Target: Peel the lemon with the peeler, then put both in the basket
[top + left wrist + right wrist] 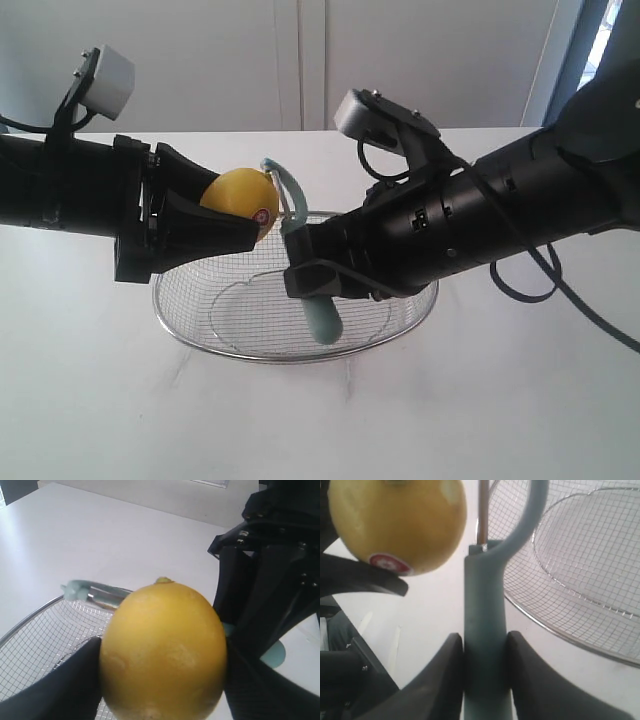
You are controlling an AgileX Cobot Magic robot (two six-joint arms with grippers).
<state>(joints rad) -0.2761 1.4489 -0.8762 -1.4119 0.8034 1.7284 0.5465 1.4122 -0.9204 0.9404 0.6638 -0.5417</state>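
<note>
My left gripper [240, 215] is shut on the yellow lemon [240, 196], holding it in the air above the left rim of the wire-mesh basket [200, 320]. A red-and-white sticker shows on the lemon's near side. My right gripper [300, 262] is shut on the handle of the teal peeler [322, 315], whose loop head rises right next to the lemon. In the left wrist view the lemon [164, 650] fills the space between the black fingers [65, 685], with the peeler's blade [102, 596] behind it. In the right wrist view the peeler [485, 630] stands beside the lemon [400, 522].
The basket [580, 580] sits on a white table [480, 400], under both arms. A wall with pale panels runs along the table's far edge. A blue-grey upright stands at the far right.
</note>
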